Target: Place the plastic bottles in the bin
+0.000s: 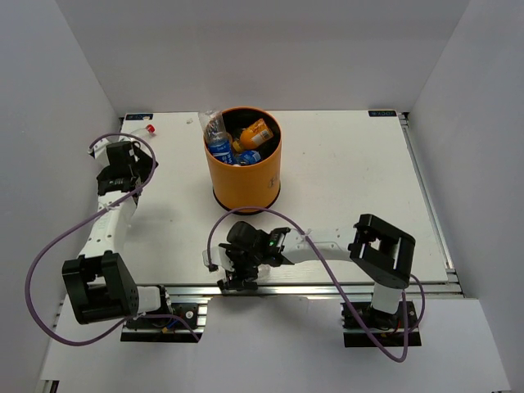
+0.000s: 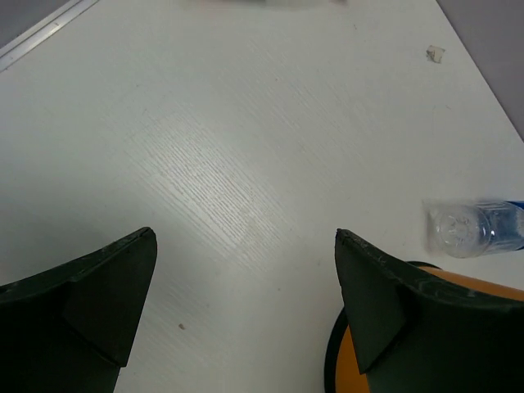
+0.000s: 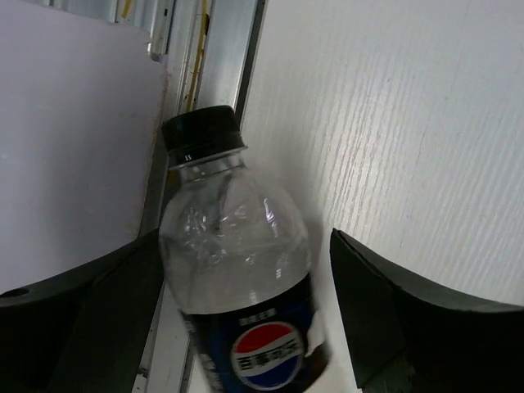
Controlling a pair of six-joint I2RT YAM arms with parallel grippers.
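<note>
The tall orange plastic cylindrical bin (image 1: 246, 184) with a black inside stands on the white table (image 1: 352, 180), in the upper middle of the overhead frame. Several plastic bottles lie inside it: an orange bottle (image 1: 258, 131) near the top of the opening, blue-labelled clear bottles (image 1: 221, 149) beside it, and one clear bottle (image 1: 214, 124) leaning over the upper left of the rim. In the left wrist view that bottle's base juts out over the orange rim at the right edge of the frame. A small clear bottle with a red cap (image 1: 141, 129) lies on the table at the upper left of the overhead frame, well apart from the bin. The left gripper (image 2: 246, 233) hangs over bare table with its jaws spread wide and nothing between them. In the lower middle of the overhead frame, the right gripper (image 3: 246, 241) sits low by the table's near edge. Its jaws are also wide and straddle a clear plastic bottle with a black cap and dark label (image 3: 237, 278). This bottle lies beside the aluminium rail (image 3: 221, 65), cap toward the top of the frame. The left finger (image 3: 98, 303) is just beside the bottle, while the right finger (image 3: 393, 311) stands apart from it, with white table showing in the gap.
</note>
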